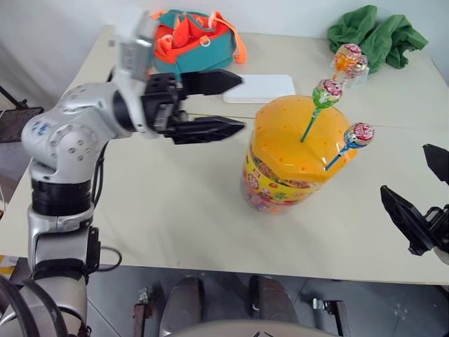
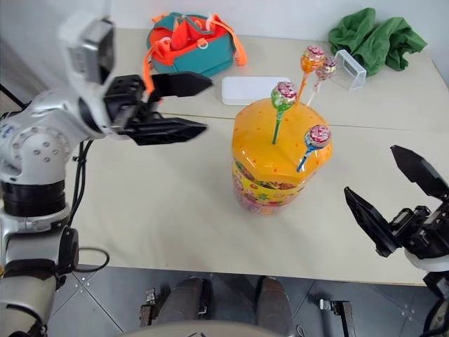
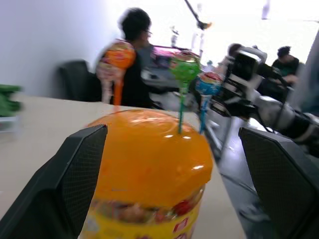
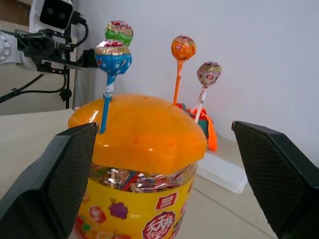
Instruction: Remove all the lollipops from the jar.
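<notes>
Still four lollipops standing in the jar's lid, both grippers empty.

One jar stands upright near the middle of the pale table, its orange domed lid pierced by four lollipops: a green-stick lollipop, a blue-stick lollipop, an orange-stick lollipop and a white-stick lollipop just beside it at the far side of the lid. The left gripper hangs above the table to the jar's left, fingers spread wide, pointing at the jar and clear of it. The right gripper hangs above the table's right side, fingers also wide apart, holding nothing. Behind lie one teal-and-orange bag, one white flat box and one green cloth.
</notes>
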Tool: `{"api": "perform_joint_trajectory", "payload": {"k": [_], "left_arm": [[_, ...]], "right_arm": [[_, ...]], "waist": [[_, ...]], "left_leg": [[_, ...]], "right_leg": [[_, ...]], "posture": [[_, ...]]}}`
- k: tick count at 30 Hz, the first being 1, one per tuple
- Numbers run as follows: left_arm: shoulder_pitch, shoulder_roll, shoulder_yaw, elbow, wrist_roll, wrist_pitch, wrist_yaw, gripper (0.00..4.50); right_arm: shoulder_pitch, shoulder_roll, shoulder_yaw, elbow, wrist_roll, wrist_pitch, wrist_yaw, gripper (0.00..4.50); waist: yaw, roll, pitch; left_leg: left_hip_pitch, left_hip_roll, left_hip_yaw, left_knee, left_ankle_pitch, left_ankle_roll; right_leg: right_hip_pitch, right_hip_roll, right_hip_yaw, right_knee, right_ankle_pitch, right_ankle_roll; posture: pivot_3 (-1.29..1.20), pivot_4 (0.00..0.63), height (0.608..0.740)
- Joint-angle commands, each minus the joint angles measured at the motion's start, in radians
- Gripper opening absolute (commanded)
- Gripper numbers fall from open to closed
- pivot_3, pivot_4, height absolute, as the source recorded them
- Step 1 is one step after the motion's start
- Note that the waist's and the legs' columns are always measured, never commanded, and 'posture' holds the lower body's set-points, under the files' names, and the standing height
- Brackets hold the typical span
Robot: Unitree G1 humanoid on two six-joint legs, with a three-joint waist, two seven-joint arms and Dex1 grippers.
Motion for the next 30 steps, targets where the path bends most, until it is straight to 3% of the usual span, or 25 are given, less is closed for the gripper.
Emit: {"api": "perform_joint_trajectory", "payload": {"k": [1, 7, 12, 15, 27, 30], "left_arm": [[-0.081, -0.051, -0.061, 0.036, 0.054, 0.045, 0.034, 4.47], [-0.144, -0.179, -0.099, 0.057, 0.082, 0.103, 0.107, 4.47], [-0.159, -0.222, -0.128, 0.052, 0.117, 0.096, 0.084, 4.47], [-0.160, -0.229, -0.127, 0.058, 0.127, 0.085, 0.065, 3.87], [-0.195, -0.283, -0.017, 0.125, 0.067, 0.095, 0.018, 0.15], [-0.198, -0.290, 0.028, 0.158, 0.036, 0.099, -0.001, 0.05]], "right_arm": [[0.013, -0.009, -0.036, -0.032, -0.002, 0.000, -0.026, 4.50], [0.040, 0.014, -0.031, -0.070, -0.019, -0.016, -0.065, 4.50], [0.059, 0.030, -0.029, -0.096, -0.031, -0.027, -0.084, 4.50], [0.068, 0.037, -0.024, -0.101, -0.039, -0.033, -0.084, 4.50], [0.037, 0.034, 0.012, -0.101, -0.048, -0.049, -0.078, 4.50], [0.016, 0.027, 0.017, -0.091, -0.043, -0.048, -0.066, 4.50]], "waist": [[-0.002, 0.000, 0.000], [0.001, 0.000, 0.000], [0.001, 0.000, 0.000], [0.001, 0.000, 0.000], [0.002, 0.000, 0.000], [0.001, 0.000, 0.000]], "left_leg": [[0.000, 0.000, 0.000, 0.000, 0.000, 0.000], [-0.001, 0.000, 0.000, 0.001, 0.000, 0.000], [-0.001, 0.000, 0.000, 0.001, 0.000, 0.000], [-0.001, 0.000, 0.000, 0.001, 0.000, 0.000], [-0.001, 0.000, 0.000, 0.002, 0.000, 0.001], [-0.001, 0.000, 0.000, 0.002, -0.001, 0.001]], "right_leg": [[0.000, 0.000, 0.000, 0.000, 0.000, 0.000], [0.000, 0.000, 0.000, 0.000, 0.000, 0.000], [0.000, 0.000, 0.001, -0.001, 0.000, 0.000], [0.000, 0.000, 0.001, -0.001, 0.000, 0.000], [0.001, 0.000, 0.000, -0.002, 0.000, 0.000], [0.001, 0.000, 0.000, -0.002, 0.000, 0.000]], "posture": [[0.00, 0.150, 0.740], [0.00, 0.150, 0.740], [0.00, 0.150, 0.740], [0.00, 0.150, 0.740], [0.00, 0.150, 0.740], [0.00, 0.150, 0.740]]}}
